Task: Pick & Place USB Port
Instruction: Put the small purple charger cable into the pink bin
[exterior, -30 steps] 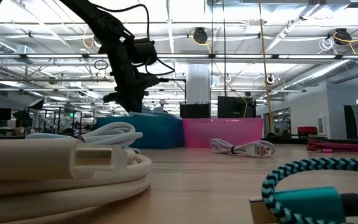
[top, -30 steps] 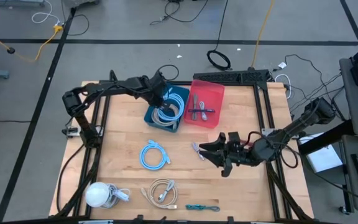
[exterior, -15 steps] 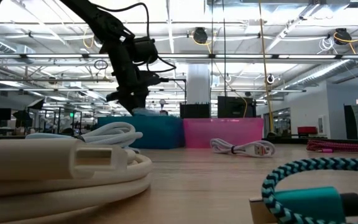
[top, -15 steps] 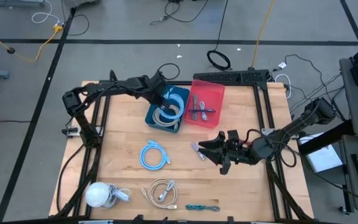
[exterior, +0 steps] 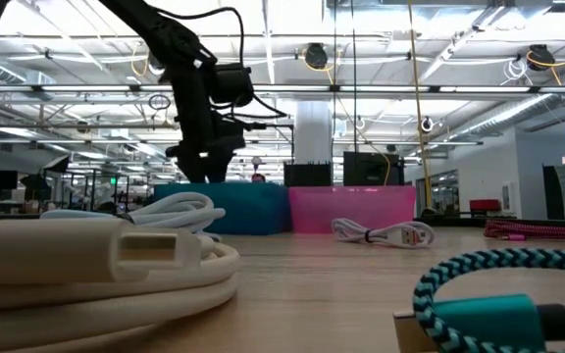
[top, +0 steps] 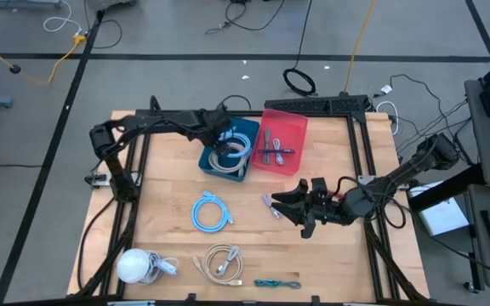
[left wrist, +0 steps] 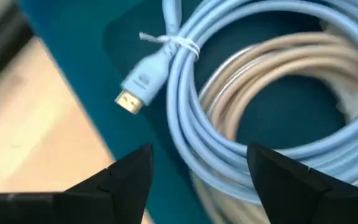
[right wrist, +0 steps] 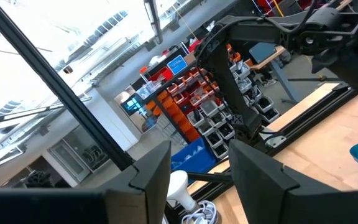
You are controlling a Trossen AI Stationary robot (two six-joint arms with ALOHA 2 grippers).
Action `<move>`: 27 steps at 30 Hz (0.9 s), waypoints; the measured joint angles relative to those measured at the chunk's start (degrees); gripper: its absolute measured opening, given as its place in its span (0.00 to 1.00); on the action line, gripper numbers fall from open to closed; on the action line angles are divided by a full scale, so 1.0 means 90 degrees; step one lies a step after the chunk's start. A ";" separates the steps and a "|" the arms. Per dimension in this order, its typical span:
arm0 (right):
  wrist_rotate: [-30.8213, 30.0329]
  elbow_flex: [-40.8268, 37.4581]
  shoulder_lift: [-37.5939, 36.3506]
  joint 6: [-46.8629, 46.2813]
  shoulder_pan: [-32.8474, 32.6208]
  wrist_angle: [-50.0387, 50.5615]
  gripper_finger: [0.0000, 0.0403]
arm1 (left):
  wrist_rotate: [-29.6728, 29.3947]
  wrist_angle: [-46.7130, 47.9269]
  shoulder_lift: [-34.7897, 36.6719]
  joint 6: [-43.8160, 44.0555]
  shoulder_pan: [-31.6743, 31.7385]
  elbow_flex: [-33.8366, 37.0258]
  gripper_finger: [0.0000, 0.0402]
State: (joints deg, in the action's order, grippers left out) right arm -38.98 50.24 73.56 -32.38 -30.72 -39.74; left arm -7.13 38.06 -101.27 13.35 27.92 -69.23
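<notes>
My left gripper stands open over the blue bin at the table's far middle, pointing steeply down. Below its fingers a coiled light blue cable lies in the bin on a beige coil; its plug rests on the bin's floor. Nothing is between the fingers. My right gripper hangs open and empty above the table's right middle, pointing toward the left edge.
A pink bin with cables stands right of the blue one. On the wood lie a small white cable, a light blue coil, a beige coil, a white charger and a teal braided cable.
My left gripper has opened over the blue bin and rolled a little about its own line. The light blue cable end that hung under its fingers has dropped into the bin.
</notes>
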 joint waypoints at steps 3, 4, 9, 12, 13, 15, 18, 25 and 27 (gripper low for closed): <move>-0.0002 0.0000 0.0002 -0.0002 0.0000 0.0015 0.39 | -0.0868 0.0021 0.0062 -0.0444 -0.0293 -0.0023 0.66; -0.0006 0.0000 0.0002 -0.0018 0.0000 0.0017 0.39 | -0.1140 0.0091 0.0124 -0.0704 -0.0400 -0.0072 0.66; -0.0004 0.0000 0.0003 -0.0342 0.0113 0.0413 0.39 | -0.2168 0.0369 0.0475 -0.1636 -0.0988 -0.0863 0.62; 0.0013 0.0000 0.0005 -0.0574 0.0239 0.0634 0.39 | -0.1893 0.0917 0.0691 -0.1303 -0.1285 -0.1559 0.59; 0.0036 0.0000 0.0005 -0.0654 0.0292 0.0710 0.39 | -0.1578 0.1074 0.0796 -0.1077 -0.1396 -0.1750 0.58; 0.0164 0.0000 0.0005 -0.0776 0.0394 0.0895 0.39 | -0.0829 0.1396 0.1026 -0.0614 -0.1684 -0.2018 0.57; 0.0441 0.0000 0.0000 -0.0999 0.0597 0.1190 0.39 | 0.0239 0.1591 0.1383 0.0009 -0.2332 -0.2072 0.57; 0.2006 0.0000 -0.0184 -0.1678 0.1320 0.2182 0.39 | 0.0075 0.1831 0.1919 0.1560 -0.4520 -0.2069 0.57; 0.2485 0.0000 -0.0283 -0.1652 0.1595 0.2420 0.39 | -0.0555 0.1827 0.1941 0.2231 -0.5060 -0.2069 0.57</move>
State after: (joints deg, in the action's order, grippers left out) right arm -16.62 50.24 71.01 -47.25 -16.36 -17.96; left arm -12.12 54.50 -83.79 33.43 -17.62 -87.85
